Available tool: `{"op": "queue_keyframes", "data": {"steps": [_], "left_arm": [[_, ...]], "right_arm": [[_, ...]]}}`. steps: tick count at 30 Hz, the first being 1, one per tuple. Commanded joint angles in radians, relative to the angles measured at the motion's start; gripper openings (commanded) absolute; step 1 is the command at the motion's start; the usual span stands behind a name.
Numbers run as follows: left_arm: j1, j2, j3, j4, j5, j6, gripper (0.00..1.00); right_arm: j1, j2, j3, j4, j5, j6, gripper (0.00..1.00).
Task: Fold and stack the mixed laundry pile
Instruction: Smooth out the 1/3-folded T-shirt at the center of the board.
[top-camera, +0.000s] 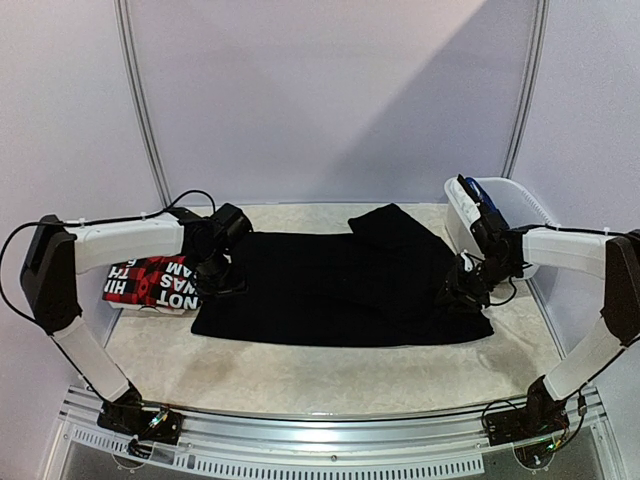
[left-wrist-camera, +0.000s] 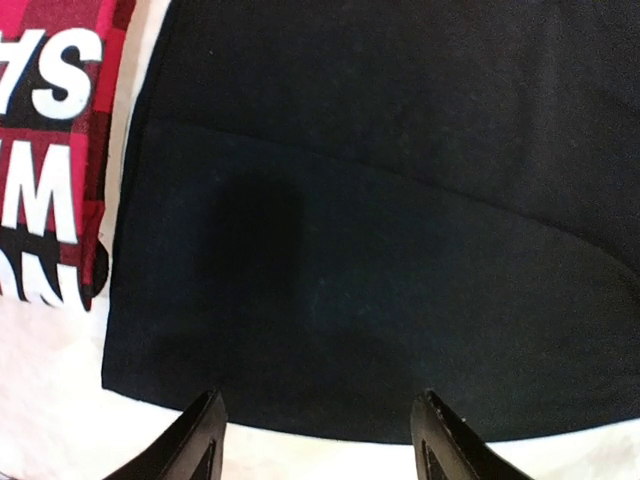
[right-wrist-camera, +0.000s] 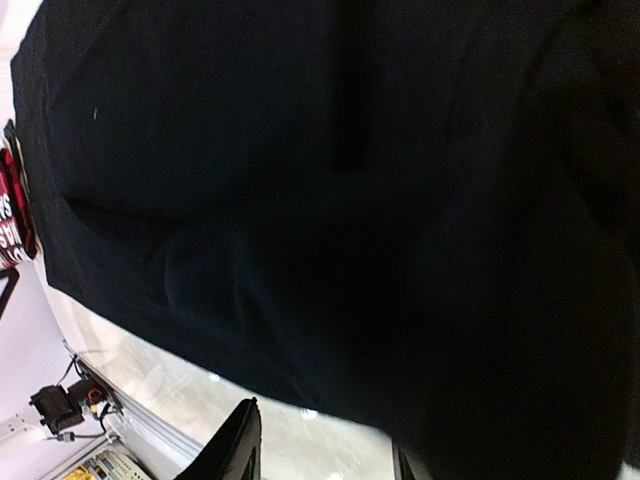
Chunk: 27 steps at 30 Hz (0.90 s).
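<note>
- The black garment (top-camera: 340, 290) lies spread flat in the middle of the table (top-camera: 300, 375). Its long axis runs left to right, so each of its 2 short ends faces 1 arm.
- The left gripper (left-wrist-camera: 320, 425) hangs at the garment's left end, by the front corner. The hem runs just ahead of its tips and the cloth stretches away from it to the right. Its jaws stand apart with nothing between them.
- The right gripper (right-wrist-camera: 320, 455) is low over the opposite end, at the front-right corner. 1 finger shows over bare table, but the other is lost against the black fabric. The jaws are apart, not nipping the edge.
- My reading is that the coming fold needs both ends taken together. Each arm is nearer its own end, and the cloth lies between them.
- At the back right a sleeve (top-camera: 395, 225) of the garment sticks out past its back edge.
- The red-black plaid garment (top-camera: 150, 282), with white lettering, lies folded just beside the black one's left edge. In the left wrist view a thin strip of table shows between them.
- The white basket (top-camera: 520, 195) stands at the table's back right, behind the right arm. A blue item (top-camera: 472, 192) shows at its near rim, and the rest of its inside is hidden.
</note>
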Motion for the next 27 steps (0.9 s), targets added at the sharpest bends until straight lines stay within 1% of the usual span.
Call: {"op": "queue_keyframes", "data": {"steps": [1, 9, 14, 17, 19, 27], "left_arm": [[-0.027, -0.060, -0.035, -0.009, 0.000, 0.002, 0.64], [-0.037, -0.122, -0.090, -0.025, -0.014, -0.023, 0.63], [-0.037, -0.127, -0.100, -0.030, -0.016, -0.024, 0.62], [-0.037, -0.121, -0.096, -0.030, -0.013, -0.023, 0.61], [-0.037, -0.116, -0.090, -0.031, -0.012, -0.020, 0.61], [-0.037, -0.103, -0.074, -0.039, -0.010, -0.009, 0.61]], "right_arm": [[0.003, 0.058, -0.009, 0.118, -0.005, 0.045, 0.43], [0.004, 0.143, -0.007, 0.121, 0.041, 0.031, 0.42], [0.003, 0.178, -0.011, 0.143, 0.047, 0.027, 0.43], [0.003, 0.197, -0.003, 0.144, 0.054, 0.024, 0.42], [0.003, 0.205, -0.001, 0.145, 0.059, 0.023, 0.40], [0.003, 0.217, 0.013, 0.141, 0.070, 0.022, 0.24]]}}
